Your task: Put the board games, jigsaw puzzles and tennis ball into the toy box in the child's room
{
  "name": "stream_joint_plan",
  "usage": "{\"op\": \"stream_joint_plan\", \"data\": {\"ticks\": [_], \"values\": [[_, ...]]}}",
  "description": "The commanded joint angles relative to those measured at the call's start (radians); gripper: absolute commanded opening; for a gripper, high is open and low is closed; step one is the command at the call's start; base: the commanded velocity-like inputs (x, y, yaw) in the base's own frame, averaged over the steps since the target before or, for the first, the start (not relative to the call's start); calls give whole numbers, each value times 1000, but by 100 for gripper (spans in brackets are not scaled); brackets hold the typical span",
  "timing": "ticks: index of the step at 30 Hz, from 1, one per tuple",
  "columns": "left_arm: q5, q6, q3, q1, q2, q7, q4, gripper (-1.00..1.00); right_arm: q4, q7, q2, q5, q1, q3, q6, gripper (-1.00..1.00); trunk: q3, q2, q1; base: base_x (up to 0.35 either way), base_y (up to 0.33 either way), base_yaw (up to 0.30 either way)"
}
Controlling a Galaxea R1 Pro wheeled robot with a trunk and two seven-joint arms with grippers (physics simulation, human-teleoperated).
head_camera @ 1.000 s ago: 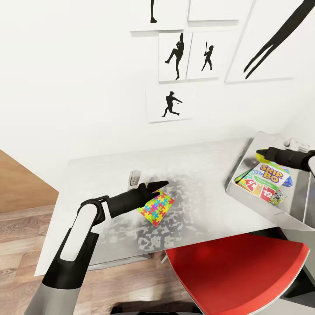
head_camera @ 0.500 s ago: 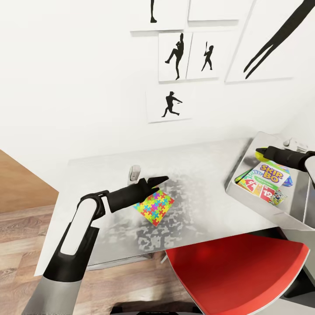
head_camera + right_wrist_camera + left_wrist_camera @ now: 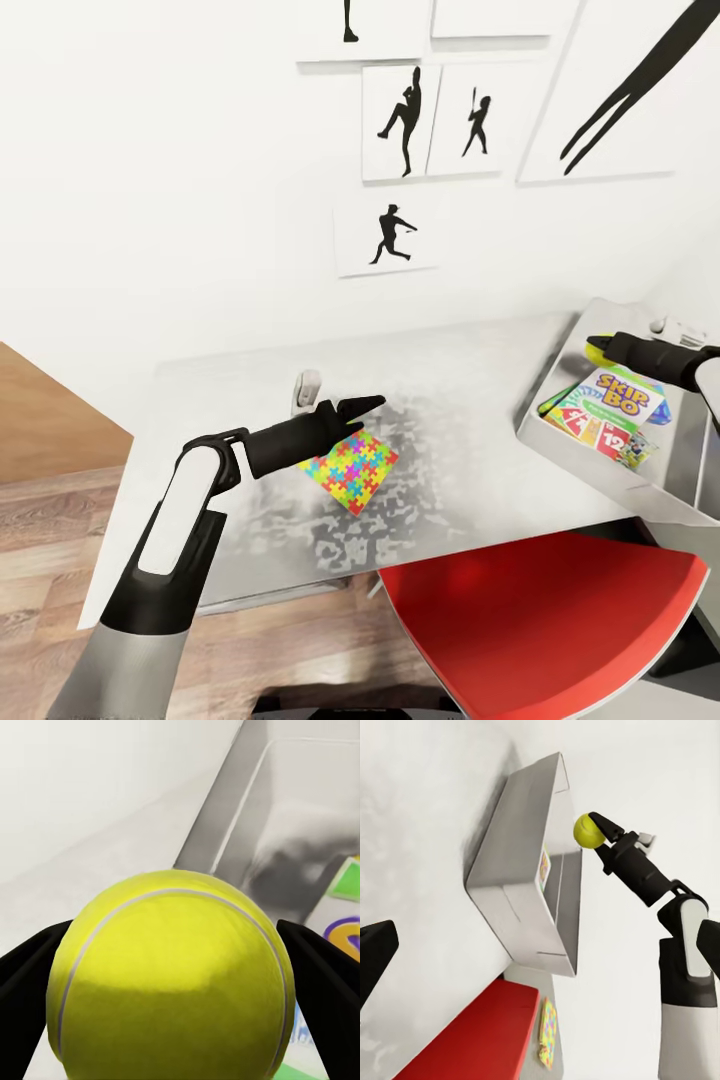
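My left pincer (image 3: 372, 403) had lifted a touch higher off the jigsaw puzzle (image 3: 349, 470), which lay flat on the bench (image 3: 470, 380) at about 7 o'clock of its tips; whether it was spread or closed, I couldn't tell. My right pincer (image 3: 597, 347) had barely budged, clenched on the tennis ball (image 3: 586, 830) above the toy box (image 3: 514, 862) — one release, I judged, and the ball was in. Inside lay a board game (image 3: 600, 412) reading "SKIP BO", with cards marked "12".

table (image 3: 470, 370) | on it: jigsaw puzzle (image 3: 349, 470), toy box (image 3: 560, 375)
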Motion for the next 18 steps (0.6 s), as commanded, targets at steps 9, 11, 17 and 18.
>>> {"op": "stream_joint_plan", "data": {"ticks": [9, 11, 17, 18], "values": [[41, 4, 0, -23, 0, 14, -1, 100, 9, -9, -1, -10, -2, 2, -3, -100, -15, -2, 1, 0, 0, 0], [45, 4, 0, -26, 0, 16, -1, 100, 10, -9, -1, -10, -2, 2, -4, -100, -18, -2, 1, 0, 0, 0], [57, 4, 0, -40, 0, 31, -1, 100, 12, -9, -1, -9, -3, 2, -4, -100, -28, -2, 1, 0, 0, 0], [58, 4, 0, -42, 0, 33, -1, 100, 13, -9, -1, -9, -3, 2, -4, -100, -29, -2, 1, 0, 0, 0]]}}
